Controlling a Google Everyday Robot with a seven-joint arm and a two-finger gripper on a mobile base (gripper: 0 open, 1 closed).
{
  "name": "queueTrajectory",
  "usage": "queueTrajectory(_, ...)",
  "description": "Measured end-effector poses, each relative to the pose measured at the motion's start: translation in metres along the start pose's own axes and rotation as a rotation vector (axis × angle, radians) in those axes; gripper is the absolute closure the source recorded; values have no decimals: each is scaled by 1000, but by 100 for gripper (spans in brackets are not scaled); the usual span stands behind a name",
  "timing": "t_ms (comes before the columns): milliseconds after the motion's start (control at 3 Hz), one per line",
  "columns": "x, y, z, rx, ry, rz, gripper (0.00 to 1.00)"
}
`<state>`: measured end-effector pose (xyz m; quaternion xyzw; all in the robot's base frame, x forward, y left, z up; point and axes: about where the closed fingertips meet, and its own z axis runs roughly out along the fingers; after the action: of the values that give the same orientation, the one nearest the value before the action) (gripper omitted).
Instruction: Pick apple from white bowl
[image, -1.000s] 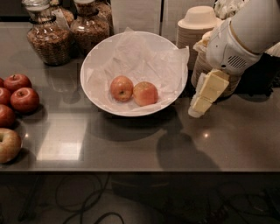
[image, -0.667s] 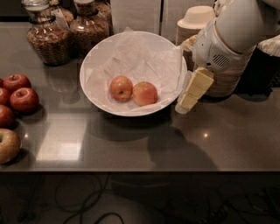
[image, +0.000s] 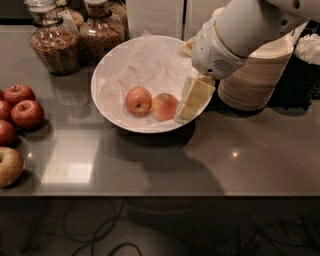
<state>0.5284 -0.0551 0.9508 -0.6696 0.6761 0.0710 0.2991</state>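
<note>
The white bowl (image: 106, 70), lined with crumpled white paper, stands at the middle of the grey counter. Two apples lie in it. The pale pinkish-orange apple (image: 164, 106) is on the right. A redder-orange apple (image: 138, 100) with a dark stem dimple touches it on the left. My gripper (image: 193, 101) hangs from the white arm over the bowl's right rim. It points down and to the left, with its tip just right of the pale apple. It holds nothing that I can see.
Stacked beige disposable bowls (image: 255, 75) stand right of the bowl, behind the arm. Two glass jars (image: 50, 42) stand at the back left. Dark red apples (image: 27, 114) and a paler apple (image: 9, 166) lie at the left edge. The counter's front edge runs along the bottom.
The arm has moved left. The gripper went from outside the bowl's right side to over its right rim, close to the pale apple. The apples have not moved.
</note>
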Motion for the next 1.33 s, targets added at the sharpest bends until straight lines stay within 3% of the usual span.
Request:
queueTrajectory(667,-8,-1,26,-24,-1,-23,14)
queueTrajectory(1333,9,-26,41,-14,18,3,33)
